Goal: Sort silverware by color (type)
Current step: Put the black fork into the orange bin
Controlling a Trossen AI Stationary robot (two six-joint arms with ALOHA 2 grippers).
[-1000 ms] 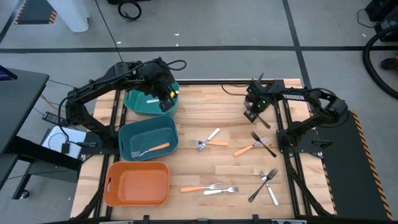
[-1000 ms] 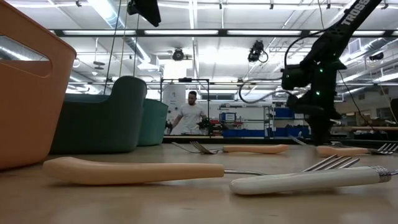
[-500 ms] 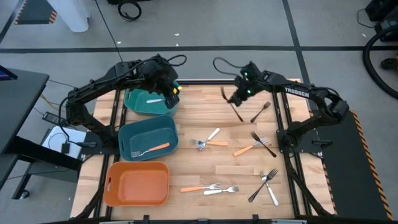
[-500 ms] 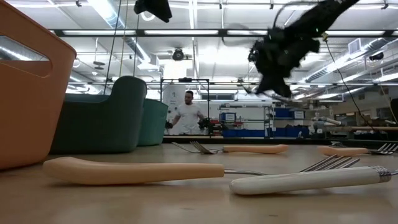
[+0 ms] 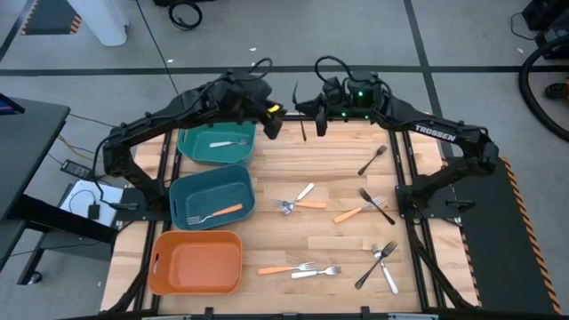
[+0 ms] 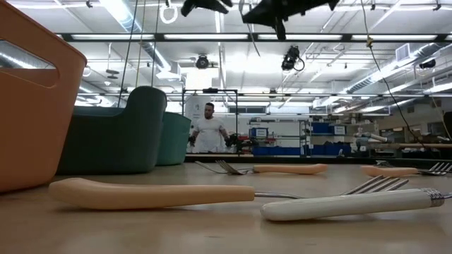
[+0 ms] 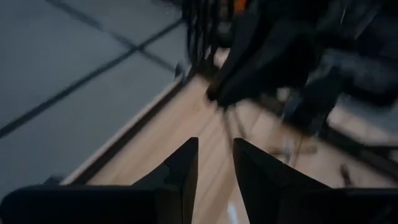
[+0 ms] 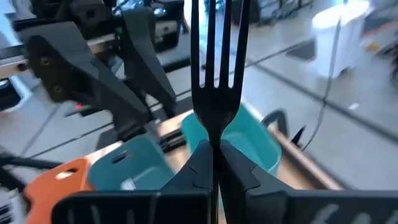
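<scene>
Both dark arms reach inward over the far edge of the wooden table (image 5: 302, 169) and nearly meet there, raised well above the board. The right arm stretches from its base on the right side across to the middle, and the right gripper (image 5: 308, 110) has its fingers clamped on a black fork (image 8: 214, 74), held by the handle with the tines pointing away from the wrist. The left arm arches over the bins, its left gripper (image 5: 271, 120) hanging just beside the right one with its fingers a little apart around nothing. Three bins stand in a row down the left side: a far teal bin (image 5: 216, 144) holding a white-handled fork (image 5: 227, 142), a middle teal bin (image 5: 212, 197) holding an orange-handled fork (image 5: 216, 213), and a near orange bin (image 5: 196, 262). The rest of the silverware (image 5: 307, 268) lies scattered across the table's middle and right, orange, white and black forks mixed.
</scene>
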